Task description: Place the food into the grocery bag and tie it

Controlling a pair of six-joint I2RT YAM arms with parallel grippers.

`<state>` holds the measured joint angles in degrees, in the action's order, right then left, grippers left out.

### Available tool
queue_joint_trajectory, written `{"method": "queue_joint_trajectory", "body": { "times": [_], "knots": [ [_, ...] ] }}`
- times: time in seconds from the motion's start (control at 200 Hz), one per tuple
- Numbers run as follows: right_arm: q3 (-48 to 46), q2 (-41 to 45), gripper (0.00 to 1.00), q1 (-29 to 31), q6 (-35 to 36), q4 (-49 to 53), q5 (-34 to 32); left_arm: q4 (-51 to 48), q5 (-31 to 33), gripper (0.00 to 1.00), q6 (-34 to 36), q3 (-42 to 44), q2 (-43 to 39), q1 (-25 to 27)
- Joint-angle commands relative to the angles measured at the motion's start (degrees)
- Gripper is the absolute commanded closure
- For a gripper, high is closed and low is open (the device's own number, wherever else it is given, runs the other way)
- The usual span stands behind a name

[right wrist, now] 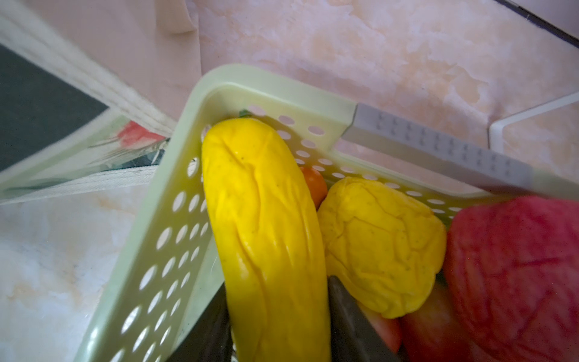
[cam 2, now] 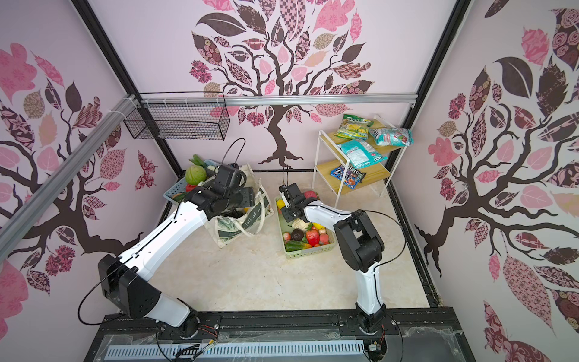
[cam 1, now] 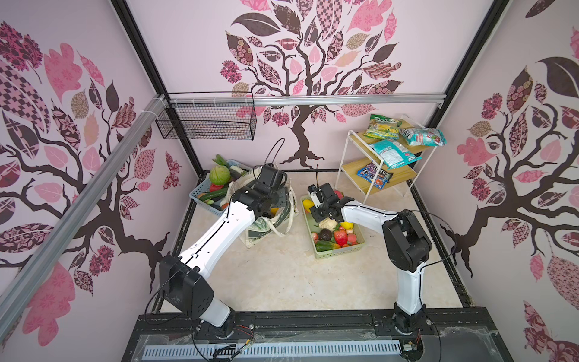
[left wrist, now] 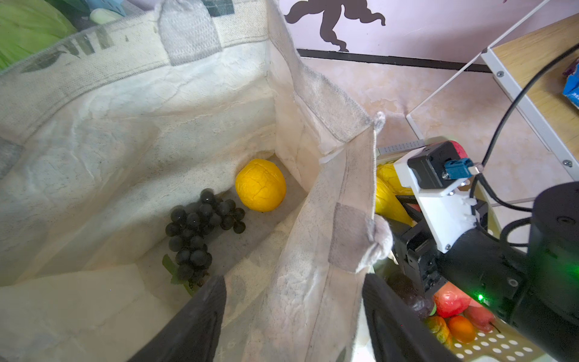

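Though the grocery bag (cam 1: 261, 233) stands open on the worktop (cam 1: 282, 275) between the two baskets, the packing looks barely begun. In the left wrist view only a round yellow fruit (left wrist: 260, 185) and a dark grape bunch (left wrist: 200, 225) lie on the bag's floor, touching each other.

The left end effector (left wrist: 294, 282) has its jaws apart, one finger inside the bag and one outside, with the side wall between them. I judge it is propping the mouth open rather than pinching the cloth.

The right end effector (right wrist: 277, 288) is down in the pale-green basket (right wrist: 175, 225), just beside the bag. Its fingers (right wrist: 344, 313) sit against either flank of the long yellow fruit (right wrist: 263, 225). That looks like a grip, though the fruit lies along the basket wall, not yet lifted out. Beside it wait a crumpled yellow fruit (right wrist: 382, 247) and a red bumpy fruit (right wrist: 513, 275), and in both top views more produce fills that basket.

The blue basket (cam 1: 200, 197) on the bag's far side holds the green cabbage (cam 1: 220, 175) and other vegetables, none of them bagged. The strap handle (left wrist: 188, 34) is loose, so the tying has not started. By my reckoning most of the job remains.
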<state>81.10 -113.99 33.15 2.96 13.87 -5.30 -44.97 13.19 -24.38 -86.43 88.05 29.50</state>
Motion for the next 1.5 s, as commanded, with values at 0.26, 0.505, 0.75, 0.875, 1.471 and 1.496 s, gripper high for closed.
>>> {"method": "queue_joint_trajectory", "body": {
  "times": [0.26, 0.505, 0.75, 0.875, 1.471, 1.496],
  "knots": [
    [0.43, 4.87, 0.54, 0.26, -8.05, 5.36, 4.79, 0.97, -0.64, 0.27, 0.62, -1.01, 0.95, -0.22],
    [-0.20, 9.14, 0.54, 0.26, -12.29, 7.21, 4.48, 0.70, -0.34, 0.27, 0.48, -1.02, 0.58, -0.21],
    [-1.35, 14.07, 0.53, 0.01, -11.65, 12.20, 2.58, 0.74, -0.09, 0.27, 0.51, -0.82, 0.31, -0.19],
    [-4.33, 17.61, 0.53, -0.65, -11.63, 14.70, 0.55, 0.87, -0.18, 0.27, 0.58, -0.92, 0.59, -0.16],
    [-24.51, 33.47, 0.50, -1.47, -18.84, 17.87, -1.54, 1.43, 5.18, 0.27, 2.86, -3.56, 1.32, 3.45],
    [-24.94, 33.57, 0.50, -1.44, -19.12, 17.71, -1.67, 1.54, 5.92, 0.27, 3.22, -4.01, 1.34, 4.20]
  ]
}}
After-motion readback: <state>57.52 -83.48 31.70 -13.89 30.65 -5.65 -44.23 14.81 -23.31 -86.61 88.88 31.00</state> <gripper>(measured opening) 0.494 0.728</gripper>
